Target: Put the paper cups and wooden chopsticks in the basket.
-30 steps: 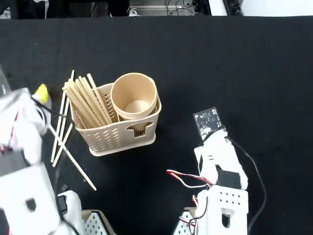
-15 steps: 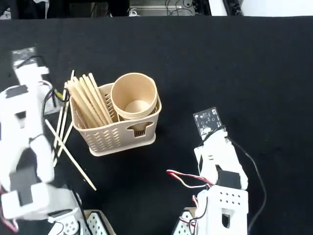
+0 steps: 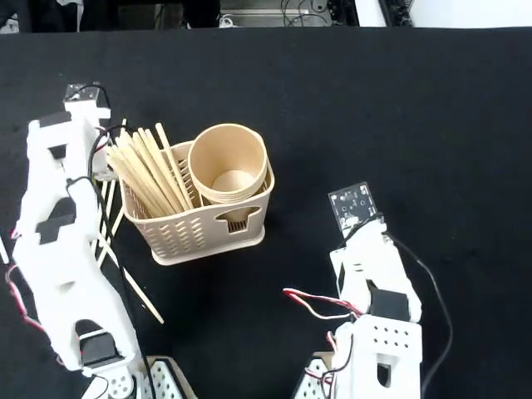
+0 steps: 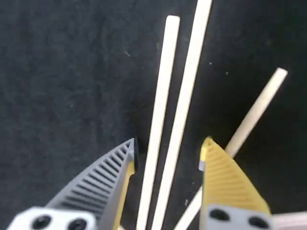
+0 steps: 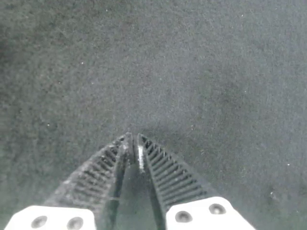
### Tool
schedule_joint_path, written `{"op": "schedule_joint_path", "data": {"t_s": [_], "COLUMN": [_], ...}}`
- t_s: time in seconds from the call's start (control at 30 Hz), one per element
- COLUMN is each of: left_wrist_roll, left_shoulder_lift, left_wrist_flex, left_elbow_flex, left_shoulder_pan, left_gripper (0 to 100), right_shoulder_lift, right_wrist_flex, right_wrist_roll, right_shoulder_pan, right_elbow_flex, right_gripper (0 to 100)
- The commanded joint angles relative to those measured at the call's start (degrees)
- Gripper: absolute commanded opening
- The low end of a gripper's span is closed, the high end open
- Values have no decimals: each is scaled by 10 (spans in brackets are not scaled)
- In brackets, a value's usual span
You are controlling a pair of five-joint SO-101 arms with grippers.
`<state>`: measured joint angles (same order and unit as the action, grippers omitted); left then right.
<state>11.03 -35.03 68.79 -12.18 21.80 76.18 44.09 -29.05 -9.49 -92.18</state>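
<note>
A beige slotted basket [image 3: 249, 218] stands left of centre on the black cloth. It holds stacked paper cups [image 3: 227, 162] and a bundle of wooden chopsticks [image 3: 145, 170]. Several loose chopsticks [image 3: 133, 287] lie on the cloth to the left of the basket. My left arm [image 3: 58, 216] stands over them, beside the basket's left wall. My left gripper [image 4: 168, 148] is open just above the cloth, with two parallel chopsticks [image 4: 184, 110] between its fingers. A third chopstick [image 4: 259, 110] slants past the yellow finger [image 4: 223, 177]. My right gripper [image 5: 133, 140] is shut and empty over bare cloth.
My right arm [image 3: 370, 274] sits folded at the lower right, well away from the basket. White arm bases [image 3: 158, 378] stand at the front edge. Cables and equipment lie beyond the cloth's far edge.
My left arm has swung from the far left edge toward the basket and now stands over the loose chopsticks. The right arm, basket and cups have not moved.
</note>
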Motion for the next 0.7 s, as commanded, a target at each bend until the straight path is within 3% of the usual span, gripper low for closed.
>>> {"op": "schedule_joint_path", "data": {"t_s": [0.0, 0.17, 0.47, 0.67], "left_wrist_roll": [3, 3, -1, -29], "left_shoulder_lift": [-57, -105, -120, -63], "left_wrist_flex": [53, 119, 313, 322], "left_elbow_flex": [-116, -207, -395, -421], "left_shoulder_pan": [6, 15, 31, 80], "left_gripper": [170, 23, 29, 29], "right_shoulder_lift": [8, 8, 8, 8], "right_wrist_flex": [-5, -5, -5, -5], "right_wrist_roll": [-4, -4, -4, -4], "right_shoulder_pan": [-4, -4, -4, -5], "right_elbow_flex": [3, 3, 3, 3], "right_gripper": [14, 14, 14, 14]}}
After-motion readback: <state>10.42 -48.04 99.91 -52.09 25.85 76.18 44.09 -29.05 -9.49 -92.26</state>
